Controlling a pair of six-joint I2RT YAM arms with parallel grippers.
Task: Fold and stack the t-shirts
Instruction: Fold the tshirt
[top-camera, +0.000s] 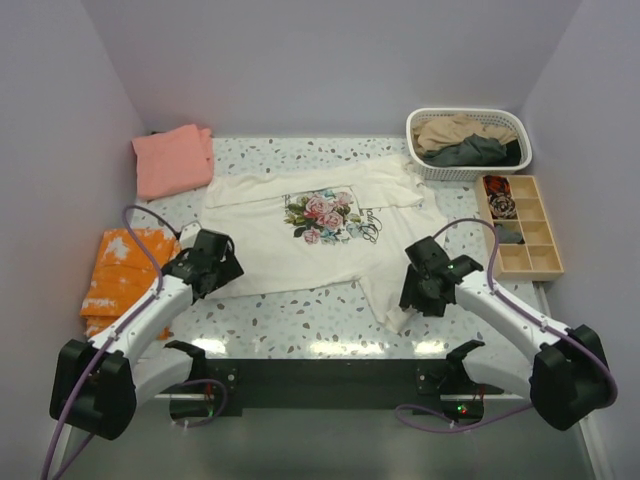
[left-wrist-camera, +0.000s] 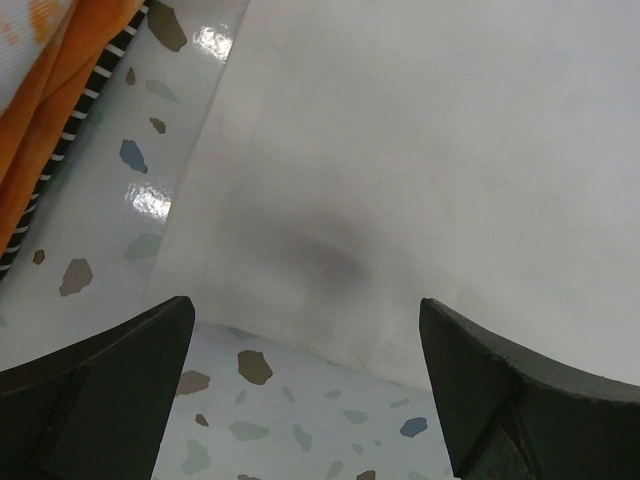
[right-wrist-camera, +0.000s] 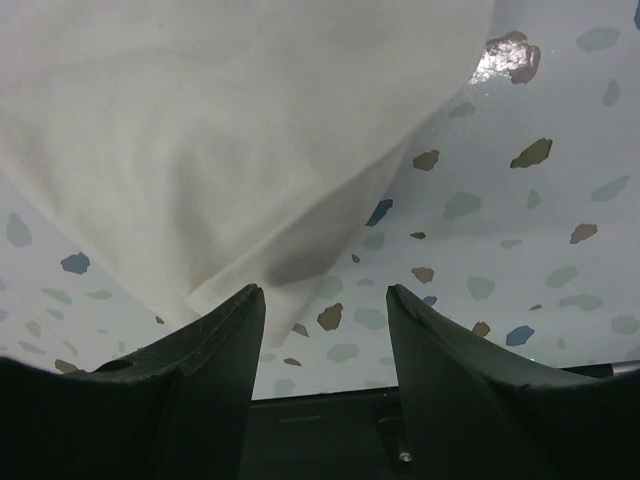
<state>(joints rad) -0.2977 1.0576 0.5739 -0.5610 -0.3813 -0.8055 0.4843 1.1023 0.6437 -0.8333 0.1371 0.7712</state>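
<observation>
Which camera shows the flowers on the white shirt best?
The top external view. It alone shows the whole cream t-shirt spread out, with the pink roses in the middle. The left wrist view shows only a plain edge of it, the right wrist view only a plain corner.

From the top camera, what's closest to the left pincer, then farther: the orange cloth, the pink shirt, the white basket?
1. Orange cloth, just left of the left pincer.
2. Pink shirt, far-left corner.
3. White basket, far right.
</observation>
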